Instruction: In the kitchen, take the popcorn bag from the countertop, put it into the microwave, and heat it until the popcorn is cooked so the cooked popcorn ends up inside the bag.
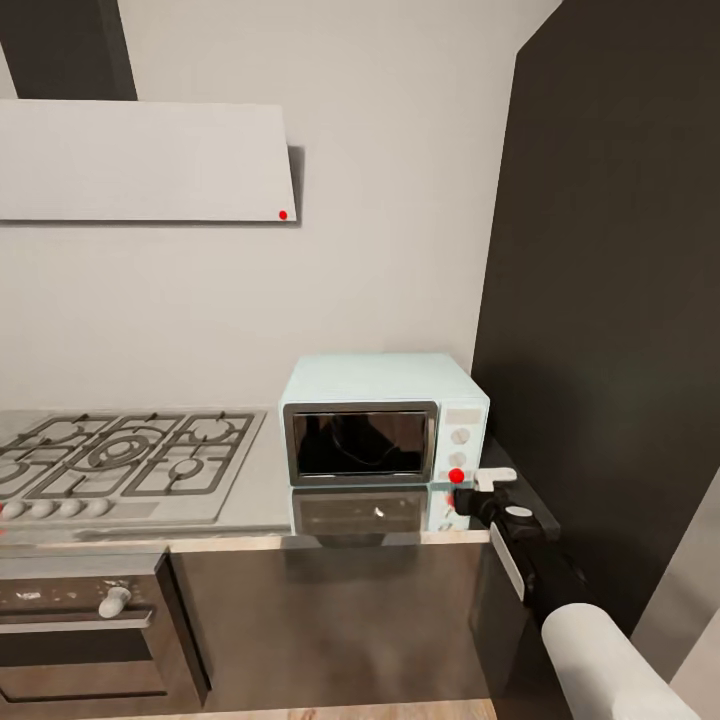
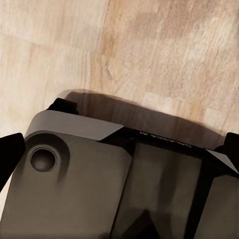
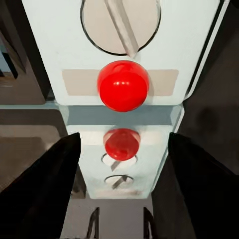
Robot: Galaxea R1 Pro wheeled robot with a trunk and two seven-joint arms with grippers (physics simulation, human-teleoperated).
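Grey steel countertop [image 1: 265, 495]: mint-blue boxy microwave [image 1: 383, 430] rigid; red dot [image 3: 123, 85] framed by spread right gripper [image 3: 122, 191]; press squarely. Left claw undeterminable.

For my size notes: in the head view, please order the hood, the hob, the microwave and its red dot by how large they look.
1. Hood
2. Hob, near the hood in size, cut off at the picture's edge
3. Microwave
4. Red dot

The head view looks forward and down at the microwave [image 1: 385, 430] on the countertop [image 1: 255, 495]; the right wrist view faces its red indicator dot [image 3: 123, 85] very close; the left wrist view faces the wood floor [image 2: 164, 50]
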